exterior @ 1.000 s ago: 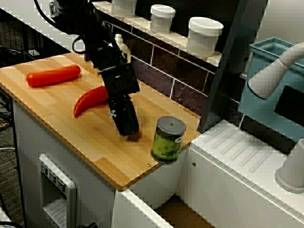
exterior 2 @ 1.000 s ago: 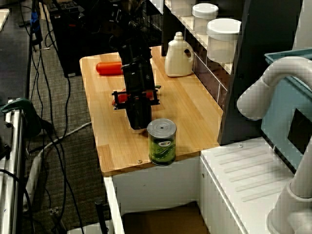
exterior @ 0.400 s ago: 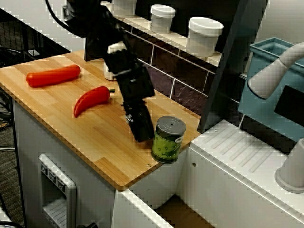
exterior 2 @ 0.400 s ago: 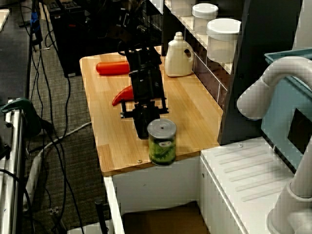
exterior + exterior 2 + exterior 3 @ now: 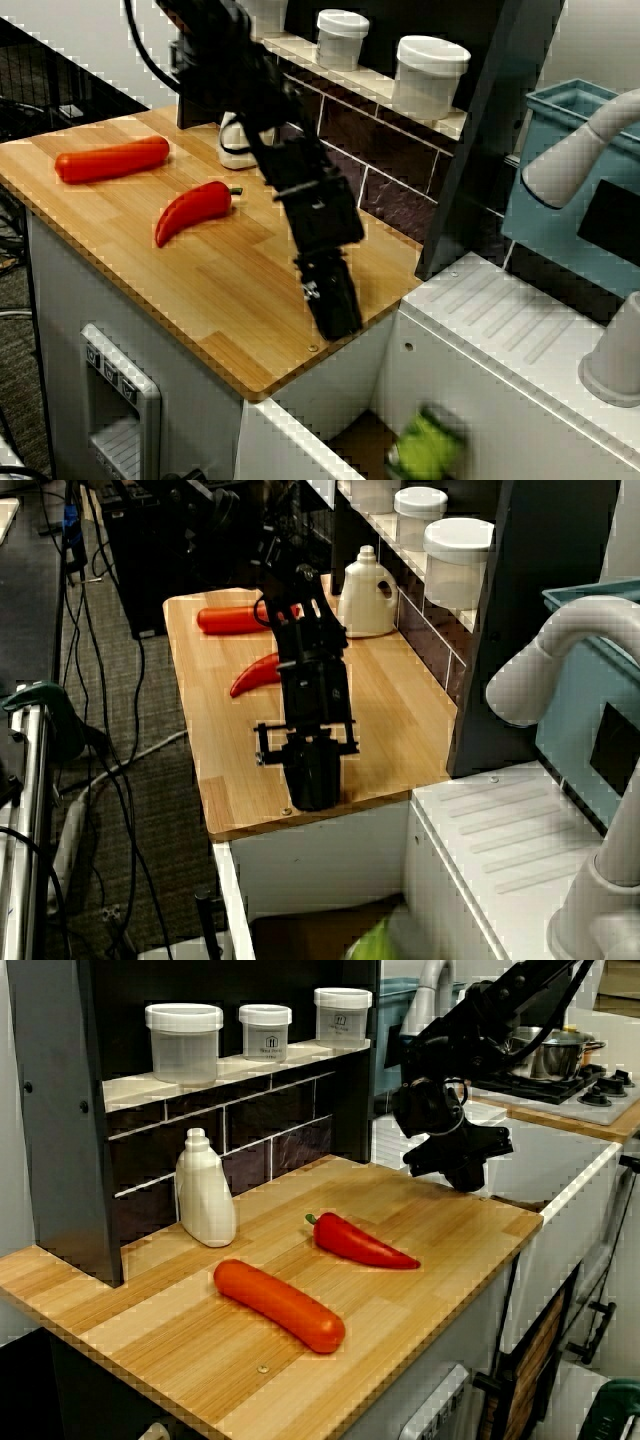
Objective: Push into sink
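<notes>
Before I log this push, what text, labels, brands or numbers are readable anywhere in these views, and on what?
No text can be read anywhere.
Middle jar on the shelf: a small dark emblem, too small to read.
Right jar: a small dark mark, too small to read.
Green can dropping into the sink: motion-blurred, its label is unreadable.
White bottle, counter panel and end effector: no visible lettering.

I see even, bright indoor light with soft shadows on the wooden surface. The green can is a motion-blurred smear below that surface's edge. Outlines look jagged throughout.
</notes>
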